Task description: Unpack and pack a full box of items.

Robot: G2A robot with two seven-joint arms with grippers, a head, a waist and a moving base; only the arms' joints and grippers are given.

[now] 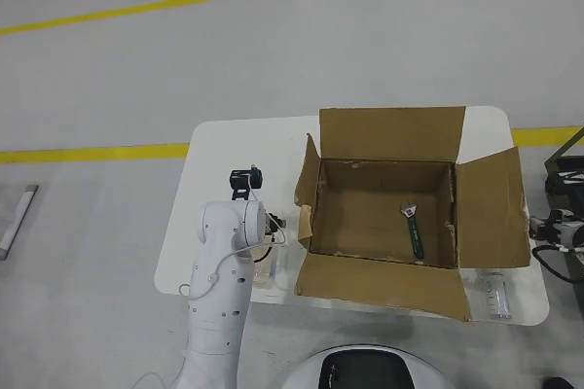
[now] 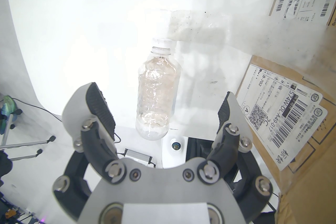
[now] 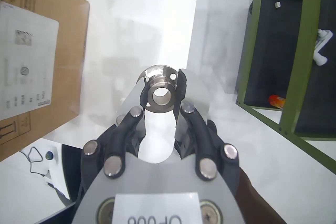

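White bench [image 1: 224,146] on grey, yellow-lined floor [image 1: 78,154]. The open box [image 1: 487,209] holds a wrench [image 1: 412,231]; a clear bottle [image 2: 157,93] rests beside it, below the spread-apart left hand [image 2: 161,97]. The right hand [image 3: 162,89] clamps a metal flange [image 3: 155,75].

Box [image 1: 380,277] on the table [image 1: 234,175], wrench [image 1: 412,231] inside near its right wall, bottle [image 2: 157,93] on the table left of the box, beneath the left gripper [image 2: 161,98], right gripper [image 3: 162,89] with metal flange [image 3: 155,78] beyond the box's right flap.
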